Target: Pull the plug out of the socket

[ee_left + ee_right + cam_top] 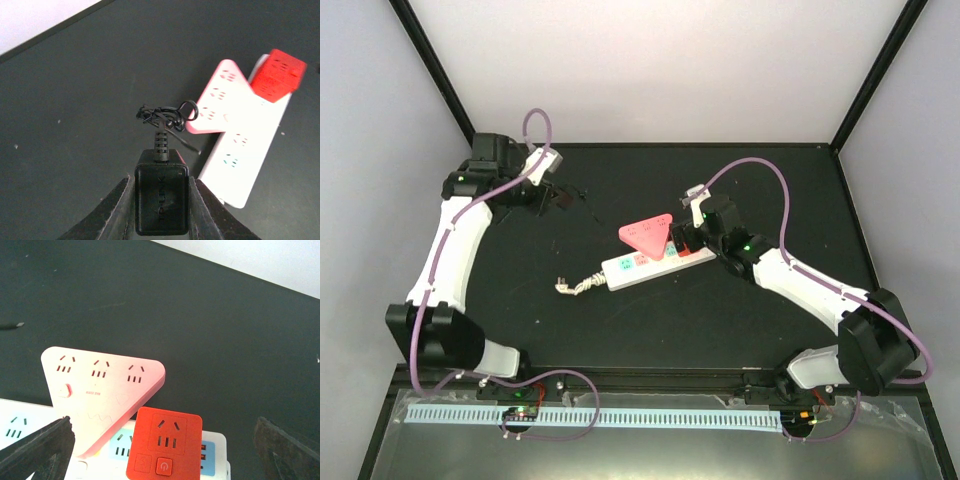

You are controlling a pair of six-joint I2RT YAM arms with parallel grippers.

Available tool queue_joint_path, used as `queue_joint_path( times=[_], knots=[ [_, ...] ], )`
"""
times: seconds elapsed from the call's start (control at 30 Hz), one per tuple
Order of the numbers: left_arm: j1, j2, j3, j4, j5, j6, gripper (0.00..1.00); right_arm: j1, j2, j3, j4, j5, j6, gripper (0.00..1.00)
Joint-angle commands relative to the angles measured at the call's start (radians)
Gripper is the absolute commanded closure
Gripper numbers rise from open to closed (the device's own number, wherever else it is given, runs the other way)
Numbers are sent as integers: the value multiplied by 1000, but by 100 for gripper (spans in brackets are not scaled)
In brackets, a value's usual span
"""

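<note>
Plug (pixel 161 200): one, black, boxy, pinched across its flat sides by my left gripper (pixel 558 196). It sits near the tabletop's (pixel 520 290) far-left corner, well apart from the socket (pixel 638 270), so I'd call it already off. Likely light, stiff plastic with smooth sides, so it could slip; grab the body, not its thin cord (pixel 165 115), which is soft and knotted in one small bundle. Socket: one white strip, lying slanted about mid-tabletop, bundled cord (pixel 572 286) pointing toward the left edge. Probably light too and would slide or lift if anything gets yanked off it, so press it down on a bare end. On it sit one pink adapter (pixel 100 382), triangular, and one red cube (pixel 162 450), the cube just beside the pink one. My right gripper (pixel 162 427) hovers over the cube, jaws spread wide, nothing held. Cube looks stiff and squarish, best gripped on opposite sides if it has to come off. Count: one plug, one socket, two add-on adapters, two grippers.
</note>
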Motion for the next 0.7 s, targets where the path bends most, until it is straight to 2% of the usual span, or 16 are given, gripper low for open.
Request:
queue_joint_path(
  times=[0.0, 0.3, 0.57, 0.67],
  knots=[
    [96, 82, 55, 89, 113, -62, 87, -3, -9, 5, 12, 19, -15, 0],
    [153, 285, 86, 203, 145, -97, 87, -2, 26, 20, -3, 13, -20, 0],
    [239, 468, 167, 182, 250, -119, 87, -2, 52, 27, -8, 10, -26, 0],
    [261, 522, 177, 180, 250, -101, 87, -2, 59, 31, -12, 7, -25, 0]
  ],
)
